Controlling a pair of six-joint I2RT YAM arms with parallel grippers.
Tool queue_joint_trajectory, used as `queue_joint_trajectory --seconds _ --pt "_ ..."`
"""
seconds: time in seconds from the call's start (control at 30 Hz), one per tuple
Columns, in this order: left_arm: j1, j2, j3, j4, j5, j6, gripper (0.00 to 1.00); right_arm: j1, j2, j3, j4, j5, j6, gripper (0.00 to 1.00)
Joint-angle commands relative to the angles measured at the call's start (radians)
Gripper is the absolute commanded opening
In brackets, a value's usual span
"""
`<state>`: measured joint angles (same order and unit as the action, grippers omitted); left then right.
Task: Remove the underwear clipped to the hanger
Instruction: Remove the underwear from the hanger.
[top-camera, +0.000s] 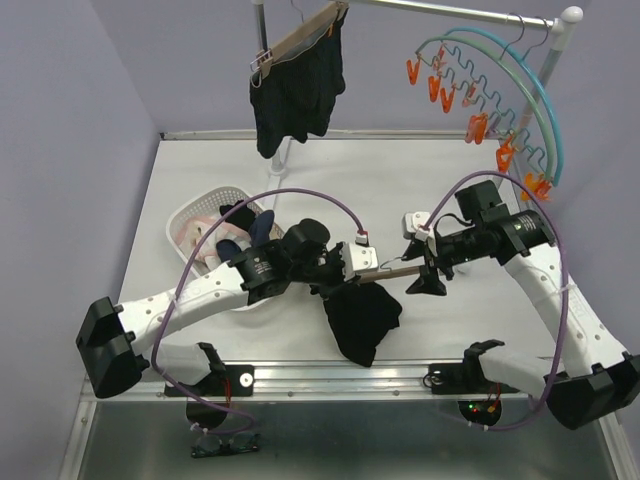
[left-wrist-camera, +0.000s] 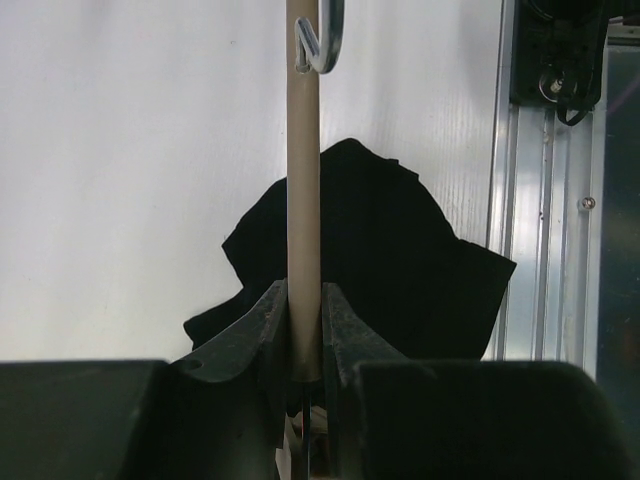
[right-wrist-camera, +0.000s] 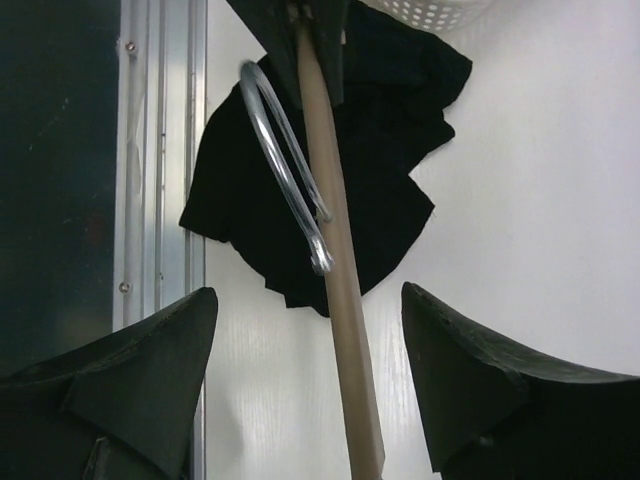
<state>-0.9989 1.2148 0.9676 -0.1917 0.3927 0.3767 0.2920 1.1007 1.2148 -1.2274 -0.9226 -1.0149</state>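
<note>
Overhead, a white table (top-camera: 450, 190) fills the view, with a rail (top-camera: 450, 12) across its far side. Black shorts (top-camera: 360, 315) lie crumpled near the table's front edge, right below where my grippers meet; I cannot tell whether a clip pins them to the hanger above. A second pair (top-camera: 295, 90) hangs clipped from the rail. A white basket (top-camera: 195, 210) at left holds smaller pieces. What could go wrong: if one clip has hold of a corner, lifting the hanger would drag the shorts along, perhaps off the front edge onto the metal strip. If my right fingers close where they are, I judge they would catch the bar or its hook rather than a clip, and twist the hanger in my other grip. My left arm (top-camera: 190, 295) stretches low from its base toward the centre. My right arm (top-camera: 560, 290) rises at the far right, bends, and points back leftward. My left gripper (left-wrist-camera: 305, 330) is clamped narrow on the beige hanger (left-wrist-camera: 303, 200), holding it out over the shorts. My right gripper (right-wrist-camera: 308, 292) stands wide, one finger either side of the bar beside the wire hook (right-wrist-camera: 285, 170), holding nothing.
</note>
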Motion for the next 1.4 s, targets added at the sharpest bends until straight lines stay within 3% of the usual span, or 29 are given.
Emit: queue_joint_trajectory --seconds 0.0,0.03,0.13,0.23,0.4,0.43,0.5,0.7,0.73,0.77,0.97,1.1,1.2,1.37 --pt "-0.014 0.015 0.071 0.029 0.015 0.008 0.00 0.123 0.004 -0.015 0.051 0.099 0.048 0.73" --pt "-0.015 0.015 0.075 0.028 0.014 0.008 0.00 0.146 0.008 -0.021 0.066 0.120 0.065 0.73" --pt "-0.020 0.020 0.089 0.021 0.008 0.011 0.00 0.206 0.025 -0.037 0.112 0.192 0.105 0.51" --pt "-0.020 0.009 0.086 0.021 0.005 0.011 0.00 0.208 0.030 -0.037 0.121 0.199 0.113 0.35" --pt "-0.023 -0.017 0.059 0.024 -0.002 0.008 0.00 0.208 0.022 -0.037 0.140 0.220 0.128 0.19" --pt "-0.021 -0.024 0.054 0.028 -0.002 0.005 0.00 0.210 0.019 -0.037 0.144 0.219 0.130 0.10" --pt "-0.023 -0.032 0.036 0.044 -0.002 -0.001 0.00 0.208 0.010 -0.037 0.146 0.212 0.134 0.01" --pt "-0.023 -0.072 -0.007 0.095 -0.035 -0.025 0.00 0.200 -0.027 -0.029 0.141 0.231 0.134 0.01" --pt "-0.023 -0.084 -0.012 0.101 -0.044 -0.027 0.05 0.194 -0.035 -0.032 0.141 0.232 0.136 0.01" --pt "-0.023 -0.090 -0.020 0.113 -0.060 -0.027 0.19 0.190 -0.047 -0.035 0.138 0.235 0.136 0.01" --pt "-0.021 -0.161 -0.036 0.140 -0.064 -0.018 0.53 0.154 -0.090 -0.061 0.140 0.222 0.139 0.01" --pt "-0.021 -0.198 -0.040 0.149 -0.057 -0.001 0.59 0.142 -0.107 -0.075 0.141 0.218 0.139 0.01" --pt "-0.023 -0.228 -0.040 0.143 -0.058 0.014 0.72 0.136 -0.117 -0.084 0.140 0.228 0.136 0.01" --pt "-0.020 -0.284 -0.072 0.072 -0.071 0.088 0.83 0.133 -0.134 -0.084 0.141 0.252 0.139 0.01"
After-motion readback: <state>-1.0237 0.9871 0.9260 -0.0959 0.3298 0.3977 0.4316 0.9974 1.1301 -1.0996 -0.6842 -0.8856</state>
